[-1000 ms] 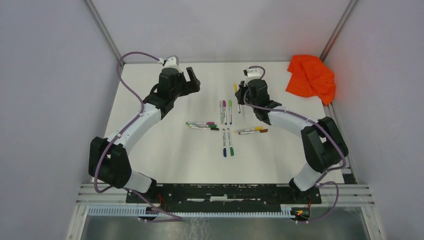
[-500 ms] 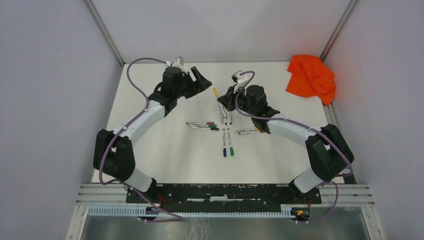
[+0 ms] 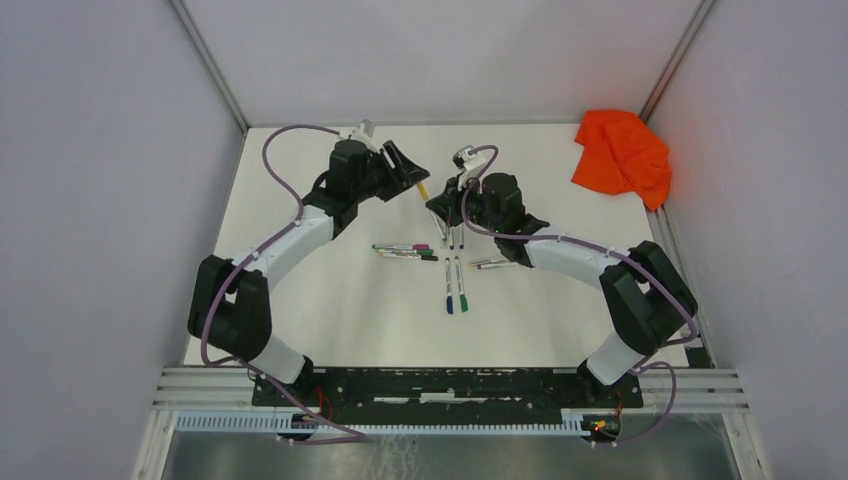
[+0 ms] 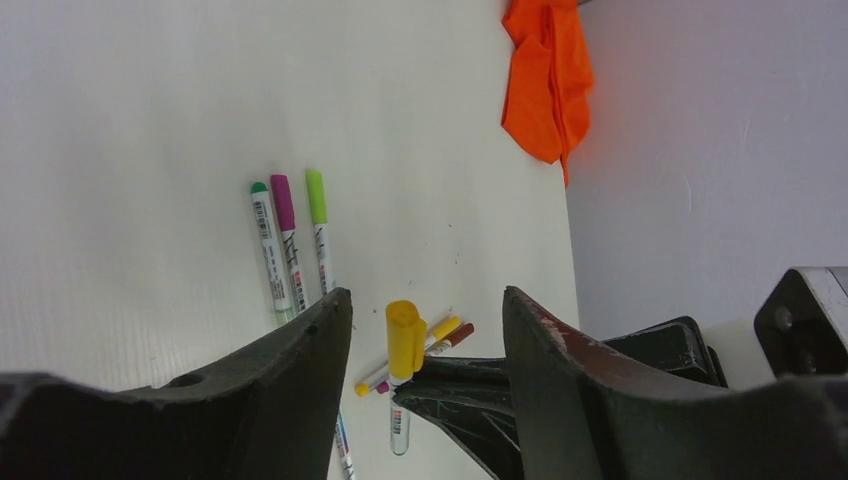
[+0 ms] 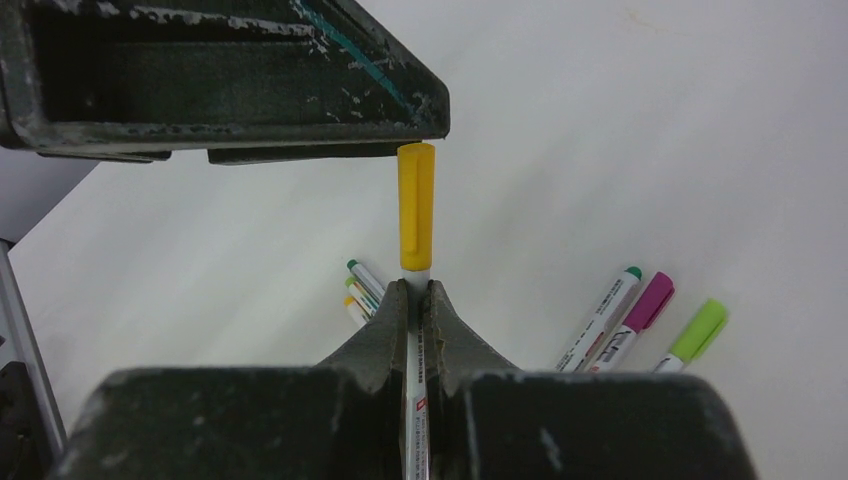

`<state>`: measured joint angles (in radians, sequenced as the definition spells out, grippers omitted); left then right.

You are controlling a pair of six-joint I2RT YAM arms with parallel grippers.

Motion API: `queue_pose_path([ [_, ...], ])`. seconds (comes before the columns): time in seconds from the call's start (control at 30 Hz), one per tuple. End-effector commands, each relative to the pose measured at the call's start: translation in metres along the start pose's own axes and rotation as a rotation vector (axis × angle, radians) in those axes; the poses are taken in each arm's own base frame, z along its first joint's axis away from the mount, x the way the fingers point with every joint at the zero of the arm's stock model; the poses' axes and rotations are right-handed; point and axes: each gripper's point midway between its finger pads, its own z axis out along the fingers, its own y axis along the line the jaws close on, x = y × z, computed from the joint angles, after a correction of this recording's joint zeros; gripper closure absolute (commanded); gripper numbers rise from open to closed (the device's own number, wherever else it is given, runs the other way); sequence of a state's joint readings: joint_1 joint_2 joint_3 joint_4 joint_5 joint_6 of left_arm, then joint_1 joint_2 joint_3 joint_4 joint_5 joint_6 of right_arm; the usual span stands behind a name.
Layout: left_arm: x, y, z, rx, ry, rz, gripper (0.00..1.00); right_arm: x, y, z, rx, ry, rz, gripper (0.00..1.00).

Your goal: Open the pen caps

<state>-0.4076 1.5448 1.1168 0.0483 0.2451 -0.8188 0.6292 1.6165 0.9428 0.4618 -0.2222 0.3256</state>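
Observation:
My right gripper (image 5: 417, 290) is shut on the white barrel of a pen and holds it above the table. The pen's yellow cap (image 5: 416, 205) points at my left gripper (image 4: 425, 300). That gripper is open, one finger on each side of the yellow cap (image 4: 404, 338), with a gap on both sides. In the top view the two grippers meet at the table's far middle, around the yellow pen (image 3: 422, 190). More capped pens lie on the table: green, magenta (image 4: 282, 200) and light green (image 4: 316, 195) ones, and a yellow and dark red pair (image 4: 452, 330).
Pens lie in groups on the white table: one group (image 3: 405, 250) left of centre, two pens (image 3: 455, 285) nearer the bases, others (image 3: 490, 263) under the right forearm. An orange cloth (image 3: 622, 155) sits at the far right corner. Grey walls enclose the table.
The right arm swung left, carrying the yellow-capped pen toward the left gripper. The left gripper moved right to meet it and its jaws have narrowed around the cap.

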Motion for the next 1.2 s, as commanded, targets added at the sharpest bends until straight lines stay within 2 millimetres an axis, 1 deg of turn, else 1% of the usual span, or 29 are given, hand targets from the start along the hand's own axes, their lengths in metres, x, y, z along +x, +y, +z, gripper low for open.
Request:
queue_pose_path([
  [0.0, 0.008, -0.007, 0.005, 0.044, 0.019, -0.017, 0.39, -0.032, 0.007, 0.011, -0.013, -0.083, -0.010, 1.00],
  [0.2, 0.018, 0.003, 0.007, 0.021, 0.040, -0.005, 0.41, -0.036, 0.008, 0.016, -0.015, -0.087, -0.009, 1.00],
  [0.33, 0.022, 0.010, 0.011, 0.003, 0.051, -0.003, 0.44, -0.036, 0.009, 0.019, -0.020, -0.084, -0.006, 1.00],
  [0.53, 0.024, 0.012, 0.016, 0.002, 0.056, 0.000, 0.51, -0.031, 0.011, 0.022, -0.026, -0.075, -0.001, 1.00],
  [0.7, 0.023, 0.012, 0.015, 0.000, 0.054, 0.010, 0.66, -0.031, 0.014, 0.024, -0.034, -0.072, -0.001, 1.00],
  [0.83, 0.022, 0.015, 0.013, -0.017, 0.047, 0.024, 0.73, -0.029, 0.015, 0.023, -0.037, -0.068, -0.002, 1.00],
  [0.9, 0.022, 0.016, 0.012, -0.024, 0.044, 0.032, 0.79, -0.028, 0.015, 0.022, -0.036, -0.066, -0.004, 1.00],
  [0.93, 0.022, 0.017, 0.012, -0.028, 0.044, 0.037, 0.83, -0.028, 0.015, 0.022, -0.038, -0.065, -0.005, 1.00],
  [1.0, 0.021, 0.018, 0.011, -0.032, 0.043, 0.046, 0.97, -0.029, 0.016, 0.020, -0.040, -0.067, -0.008, 1.00],
  [1.1, 0.020, 0.016, 0.010, -0.025, 0.046, 0.069, 0.98, -0.028, 0.017, 0.016, -0.041, -0.064, -0.031, 0.99],
  [1.13, 0.020, 0.014, 0.009, -0.018, 0.049, 0.084, 0.98, -0.026, 0.016, 0.015, -0.039, -0.056, -0.040, 0.96],
  [1.17, 0.020, 0.012, 0.008, -0.010, 0.054, 0.097, 0.98, -0.025, 0.015, 0.014, -0.037, -0.049, -0.051, 0.90],
])
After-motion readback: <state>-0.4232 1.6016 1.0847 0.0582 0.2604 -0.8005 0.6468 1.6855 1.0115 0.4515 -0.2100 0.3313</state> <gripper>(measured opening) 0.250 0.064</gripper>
